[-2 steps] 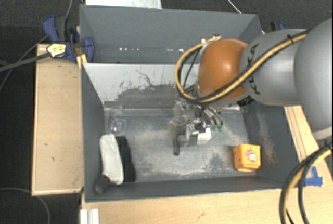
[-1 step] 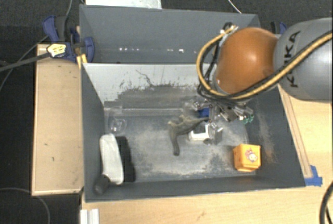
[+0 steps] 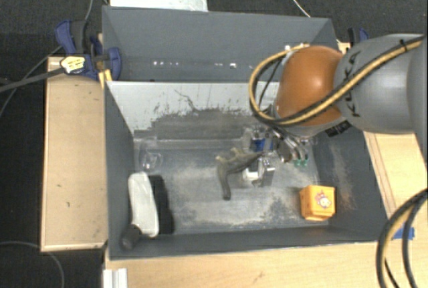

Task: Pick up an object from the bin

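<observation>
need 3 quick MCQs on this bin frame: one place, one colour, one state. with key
1. Where in the bin does the small yellow box lie?
A. upper left
B. lower right
C. centre

2. What colours has the long block at lower left?
A. white and black
B. red and blue
C. all green

3. The gripper is:
A. outside the bin
B. resting on the yellow box
C. low in the bin's middle, by a dark grey thing

Key: 1 B, it sits near the right wall, toward the view's bottom. 2 A, a white half beside a black half. 3 C, it is mid-bin, with the box apart at its lower right.
</observation>
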{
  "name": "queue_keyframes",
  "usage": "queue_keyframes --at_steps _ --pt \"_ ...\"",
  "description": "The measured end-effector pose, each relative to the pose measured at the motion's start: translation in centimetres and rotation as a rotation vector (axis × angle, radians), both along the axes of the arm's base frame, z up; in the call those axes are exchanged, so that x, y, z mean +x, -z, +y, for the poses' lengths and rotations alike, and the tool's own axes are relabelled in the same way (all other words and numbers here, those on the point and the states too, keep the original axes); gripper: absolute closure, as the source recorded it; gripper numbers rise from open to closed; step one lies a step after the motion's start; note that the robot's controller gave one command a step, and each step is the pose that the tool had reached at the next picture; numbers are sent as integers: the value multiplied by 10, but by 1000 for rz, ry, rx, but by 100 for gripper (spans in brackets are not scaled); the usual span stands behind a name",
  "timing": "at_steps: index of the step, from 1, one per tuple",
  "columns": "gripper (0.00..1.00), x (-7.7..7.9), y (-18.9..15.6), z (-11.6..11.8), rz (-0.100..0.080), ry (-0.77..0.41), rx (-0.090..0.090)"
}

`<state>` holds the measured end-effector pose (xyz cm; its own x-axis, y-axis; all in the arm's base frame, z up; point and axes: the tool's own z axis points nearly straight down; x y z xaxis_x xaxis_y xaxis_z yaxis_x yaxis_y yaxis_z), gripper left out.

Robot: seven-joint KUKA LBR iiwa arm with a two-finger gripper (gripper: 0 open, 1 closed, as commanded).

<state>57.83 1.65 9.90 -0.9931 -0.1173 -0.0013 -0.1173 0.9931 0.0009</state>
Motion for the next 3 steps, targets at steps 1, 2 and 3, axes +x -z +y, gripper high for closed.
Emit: queue_keyframes --at_steps 1,2,3 --pt "0 10 18 27 -12 -627 -3" --pt "100 1 25 8 -5 -166 1" --pt "100 0 26 5 -3 -17 2"
